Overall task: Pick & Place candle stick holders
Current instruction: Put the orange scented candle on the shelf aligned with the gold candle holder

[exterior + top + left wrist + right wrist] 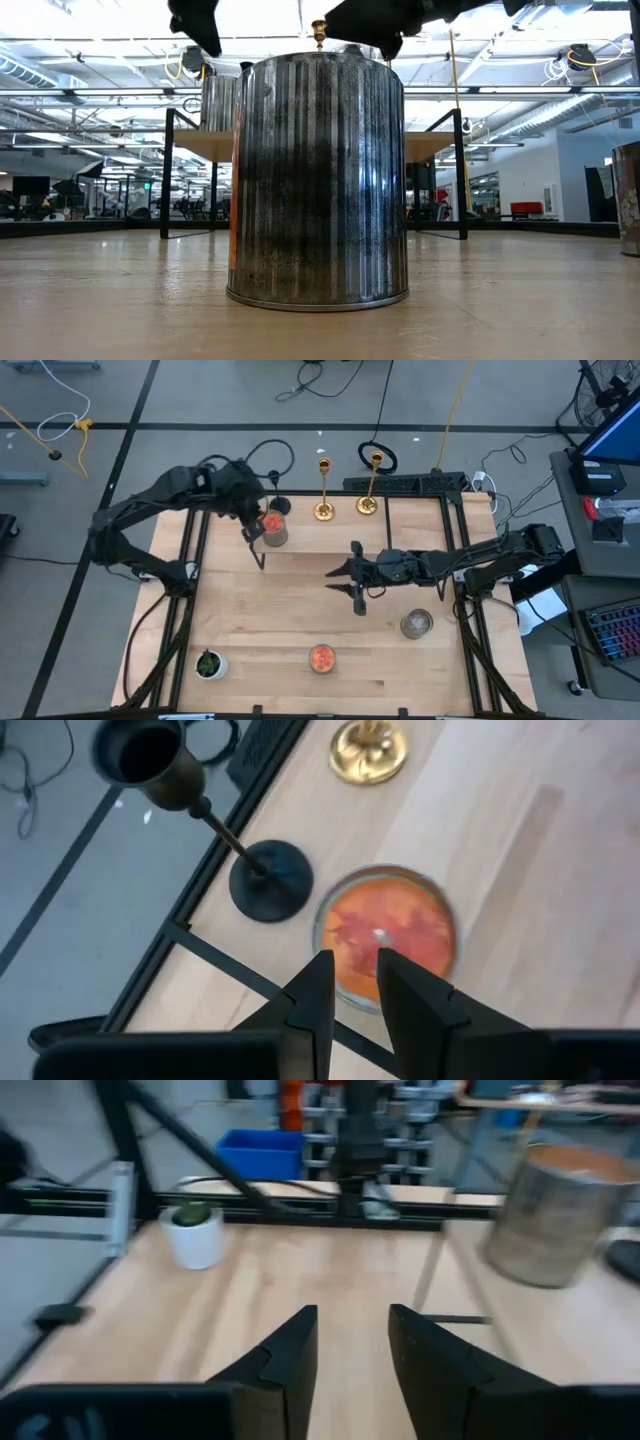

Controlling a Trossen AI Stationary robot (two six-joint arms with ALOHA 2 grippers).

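Two tall gold candlesticks [322, 490] [370, 485] stand on their round bases at the table's far edge. A short black candlestick [262, 870] stands on its round base beside a tin holding an orange candle [385, 932], with one gold base [368, 750] beyond. My left gripper [256, 543] hovers above that tin, near the black candlestick [279, 506]. In the left wrist view its fingers [352, 988] are slightly apart and empty. My right gripper [340, 580] is open and empty over the table's middle, and it also shows in its own wrist view [350, 1350].
A second orange candle tin [321, 657] stands near the front edge and fills the low view [318, 180]. A grey tin [416, 623] stands at the right. A small plant in a white pot [208, 664] stands at the front left. Bare wood lies between them.
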